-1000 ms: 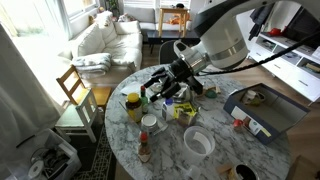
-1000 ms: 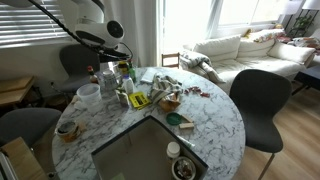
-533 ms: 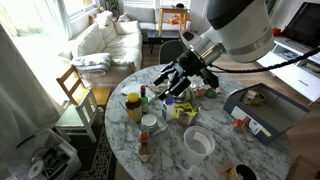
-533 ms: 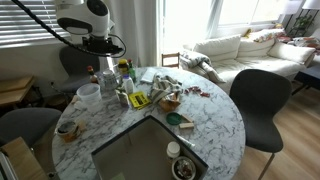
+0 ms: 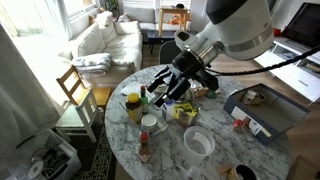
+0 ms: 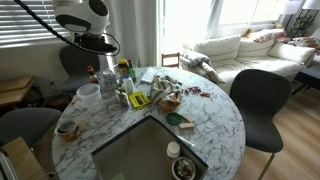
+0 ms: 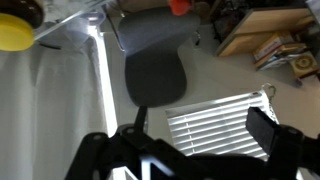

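Note:
My gripper (image 5: 163, 90) hangs open over the left half of the round marble table (image 5: 215, 165), with nothing between its fingers. Just below it stand a yellow-lidded jar (image 5: 132, 105) and a dark green bottle (image 5: 144, 99); a yellow packet (image 5: 184, 112) lies to its right. In the other exterior view the gripper (image 6: 103, 44) is above the jars (image 6: 124, 70) at the table's far side. The wrist view looks out into the room: my gripper (image 7: 178, 142) frames window blinds (image 7: 215, 118) and a dark chair (image 7: 155, 75), with a yellow lid (image 7: 14, 31) at the top left.
A white bowl (image 5: 199, 142), a white-lidded jar (image 5: 149, 123) and a small red-capped bottle (image 5: 144, 150) stand near the table's front. A grey tray (image 5: 262, 108) covers the right side. A wooden chair (image 5: 75, 90) and a dark chair (image 6: 258, 100) stand at the table.
The arm has risen and swung its wrist, so the gripper now tilts over the jars. The jaws stayed open and nothing on the table moved.

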